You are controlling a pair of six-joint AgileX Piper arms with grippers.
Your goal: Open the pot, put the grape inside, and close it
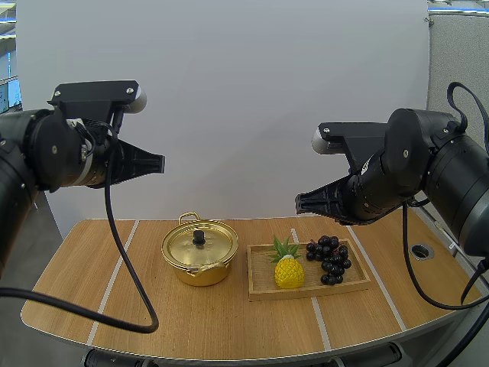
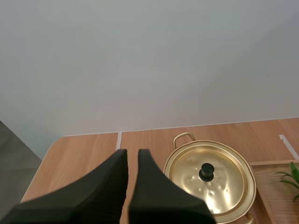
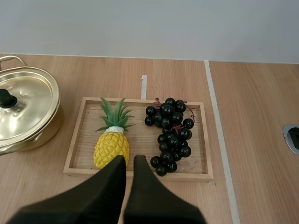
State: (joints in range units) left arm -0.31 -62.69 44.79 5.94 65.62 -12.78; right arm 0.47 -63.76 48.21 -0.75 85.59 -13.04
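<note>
A golden pot (image 1: 199,252) with its lid on and a black knob (image 1: 199,237) stands at the table's middle. To its right, a bunch of dark grapes (image 1: 329,258) lies in a wooden tray (image 1: 263,287). My left gripper (image 1: 162,163) hovers high above the table's left side, shut and holding nothing. My right gripper (image 1: 298,203) hangs above the tray, also shut and holding nothing. The left wrist view has the shut left gripper (image 2: 132,154) beside the lidded pot (image 2: 219,182). In the right wrist view, the shut right gripper (image 3: 129,159) is over the tray's near edge, close to the grapes (image 3: 171,135).
A yellow toy pineapple (image 1: 289,269) lies in the tray left of the grapes, and the right wrist view has the pineapple (image 3: 112,147) on the tray (image 3: 140,144) too. A round metal hole (image 1: 422,251) sits in the table at far right.
</note>
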